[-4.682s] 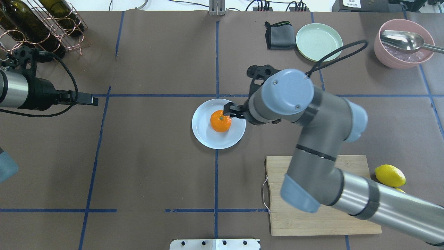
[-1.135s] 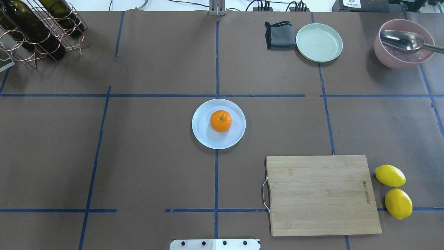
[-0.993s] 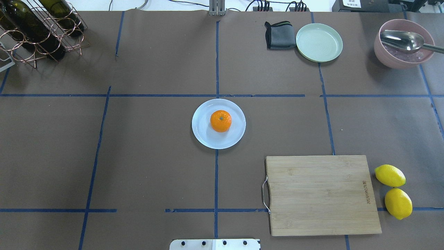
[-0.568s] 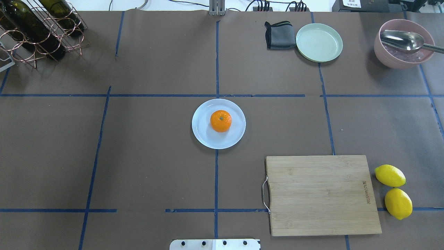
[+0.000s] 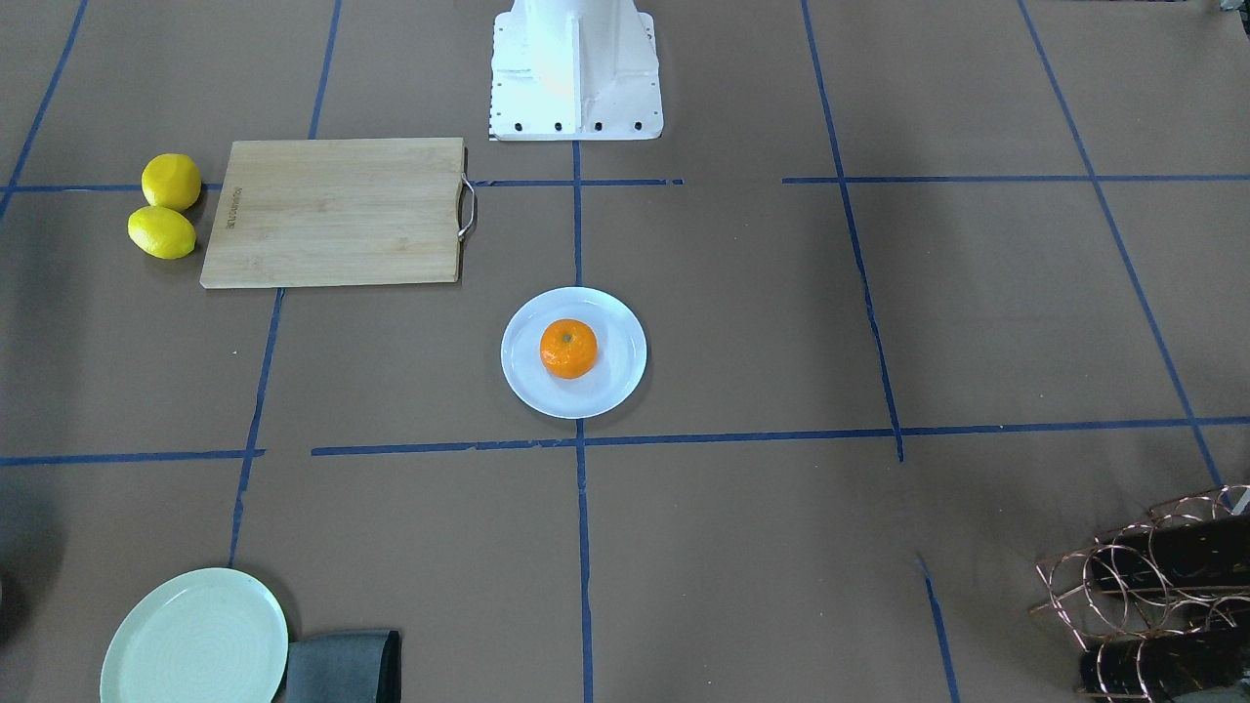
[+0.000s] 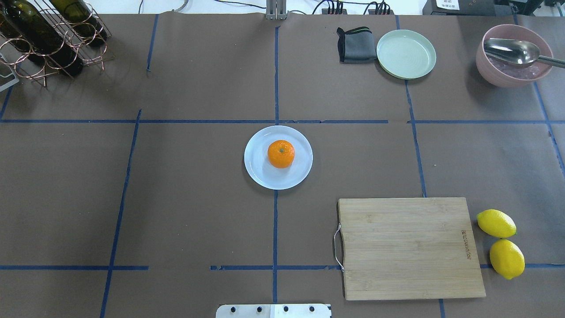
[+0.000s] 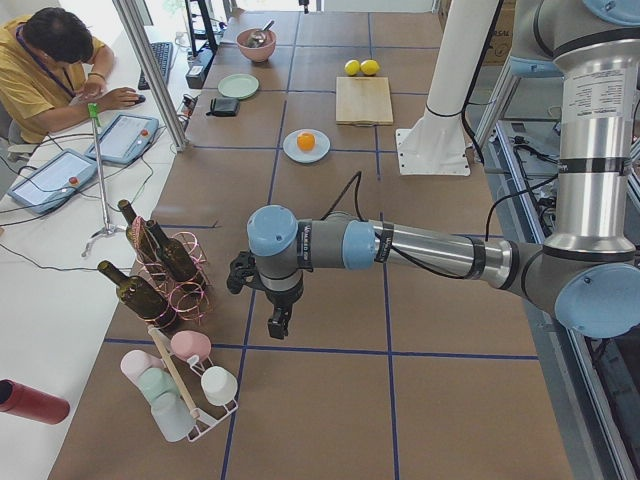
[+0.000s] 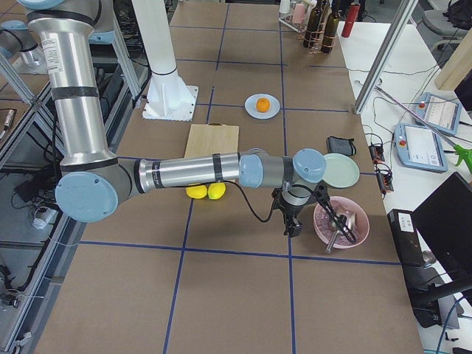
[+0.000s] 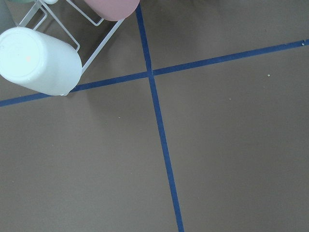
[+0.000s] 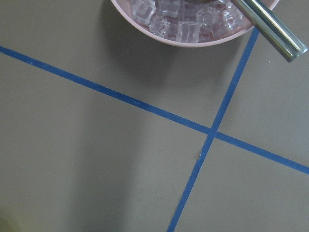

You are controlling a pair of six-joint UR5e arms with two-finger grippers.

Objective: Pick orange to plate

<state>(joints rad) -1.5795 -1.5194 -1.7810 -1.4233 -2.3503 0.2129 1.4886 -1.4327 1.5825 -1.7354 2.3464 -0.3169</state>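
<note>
Noting right gripper [image 8: 293, 226] gone from above the plate [image 6: 260, 174] versus 4.7 s ago, now hanging beside the pink bowl [image 8: 318, 217] of ice; left gripper [image 7: 278, 322] hanging near the bottle rack [image 7: 165, 265]. Not managing to tell jaw state on either, side views only. Seeing orange [image 6: 280, 153] sitting free near plate centre, stem dimple up. Judging task as finishing. Recording: dimpled matte peel, slightly flattened sphere; smooth glossy round plate, raised rim.

Odds and ends around the board [image 6: 408, 247]
Lemons [image 6: 496, 223] lay just beside its plain end; green plate [image 6: 406, 54] and cloth [image 6: 355, 45] sat well apart from it.
</note>
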